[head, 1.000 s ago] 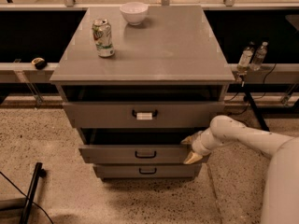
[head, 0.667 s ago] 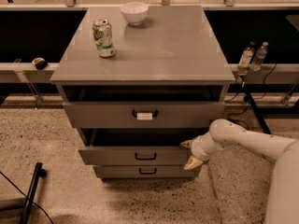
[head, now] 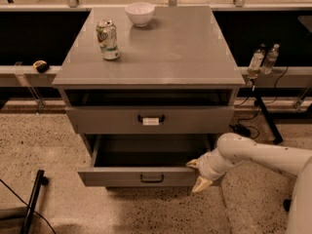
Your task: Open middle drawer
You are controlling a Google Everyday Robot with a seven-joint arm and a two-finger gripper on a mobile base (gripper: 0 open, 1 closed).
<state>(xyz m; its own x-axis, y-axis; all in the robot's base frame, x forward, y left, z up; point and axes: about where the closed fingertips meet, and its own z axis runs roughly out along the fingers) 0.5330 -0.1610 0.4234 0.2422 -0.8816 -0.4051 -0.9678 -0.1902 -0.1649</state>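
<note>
The middle drawer point(head: 131, 175) is the wide grey one with a small plain black handle point(head: 151, 178). It stands pulled well out of the cabinet, its dark inside showing. My gripper point(head: 197, 174) is on the end of the white arm, at the drawer front's right end. One tan finger point(head: 192, 164) lies over the front's top edge and the other point(head: 201, 184) lies below it. The top drawer point(head: 150, 119) with the white-tagged handle is above it. The lowest drawer is hidden under the open one.
A green soda can point(head: 107, 39) and a white bowl point(head: 140, 13) stand on the cabinet top point(head: 175, 48). Two bottles point(head: 262, 60) stand on a ledge at the right. A black pole point(head: 30, 204) lies on the speckled floor at the lower left.
The middle drawer has slid out toward the camera, from slightly open to well open. My gripper has moved with its right end, down and forward.
</note>
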